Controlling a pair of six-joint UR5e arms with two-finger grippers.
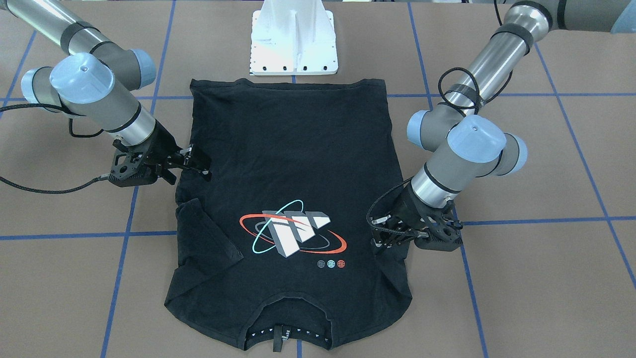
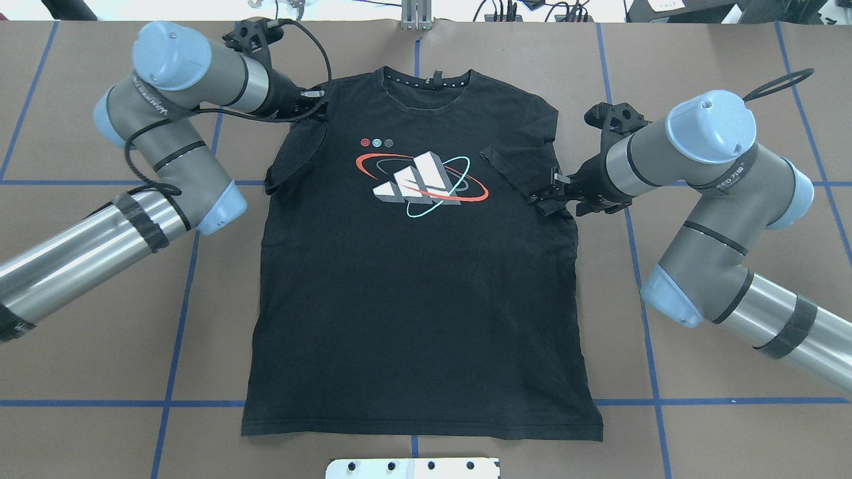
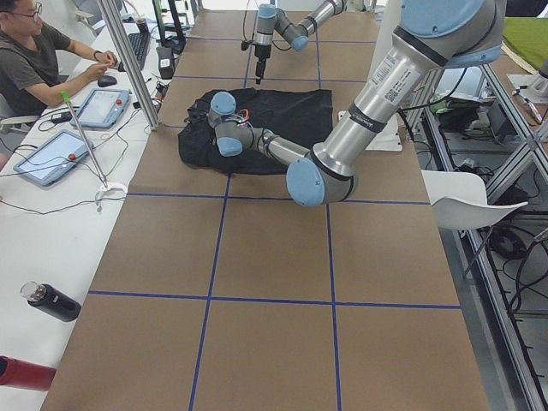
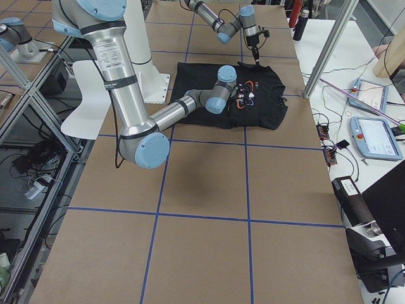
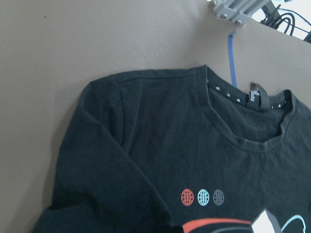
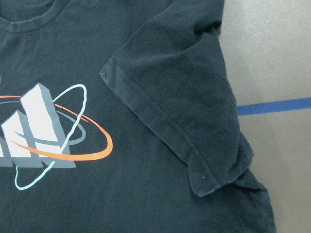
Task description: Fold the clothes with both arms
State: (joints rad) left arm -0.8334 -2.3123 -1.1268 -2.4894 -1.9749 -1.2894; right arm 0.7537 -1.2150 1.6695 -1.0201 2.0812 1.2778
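While the right short sleeve lies turned in over the chest and the left one is still being folded over, the black T-shirt [image 2: 413, 286] rests flat and print-up in the middle of the counter [image 2: 732, 412].

The left end effector [image 2: 311, 101] sits at the shirt's shoulder, toward the counter's far edge. Its black fingers are shut, with at most a thin layer of fabric between them. The right end effector [image 2: 554, 191] sits lower, at the side seam just under the folded right sleeve [image 2: 519, 166]. It is wide open and holds nothing.

The likely trouble is skew. Only the left end effector is in contact, at the left sleeve, so a pull from it alone would probably drag the cloth crooked. On the left, a pinch that takes only the top layer could peel the half-folded left sleeve [image 2: 293, 159] back open. On the right, the bunched cuff corner may slip out or wrinkle if the jaws close on it.

The shirt's long axis runs collar to hem, roughly in line with the blue tape lines [image 2: 180, 332]. The collar [image 2: 429, 80] points to the far edge and the hem [image 2: 419, 432] lies by the white pedestal base [image 2: 413, 468].
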